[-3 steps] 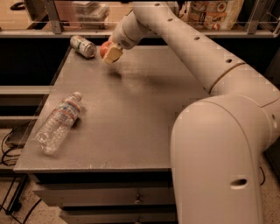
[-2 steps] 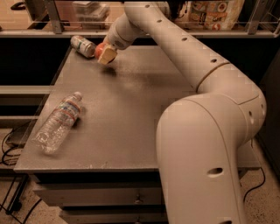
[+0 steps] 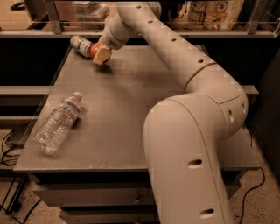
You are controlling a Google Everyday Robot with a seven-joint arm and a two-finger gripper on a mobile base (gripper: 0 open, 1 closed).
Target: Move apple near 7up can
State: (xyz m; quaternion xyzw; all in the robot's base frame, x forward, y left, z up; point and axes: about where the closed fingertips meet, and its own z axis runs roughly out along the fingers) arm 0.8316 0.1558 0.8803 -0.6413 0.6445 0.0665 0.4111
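Observation:
The 7up can (image 3: 80, 45) lies on its side at the far left corner of the grey table (image 3: 144, 109), green and white with a silver end. The red-orange apple (image 3: 94, 50) shows just to the right of the can, mostly hidden between the gripper's tan fingers (image 3: 103, 54). My gripper (image 3: 99, 54) is at the far left of the table, right next to the can, opening around the apple and low over the tabletop. The white arm reaches in from the lower right.
A clear plastic water bottle (image 3: 57, 122) lies on its side near the table's left front edge. A shelf rail with boxes and bags (image 3: 210, 13) runs behind the table. Cables (image 3: 8, 144) hang at the left by the floor.
The gripper has moved the apple left, closer to the can. The arm has swung further over the table. The can and bottle have not moved.

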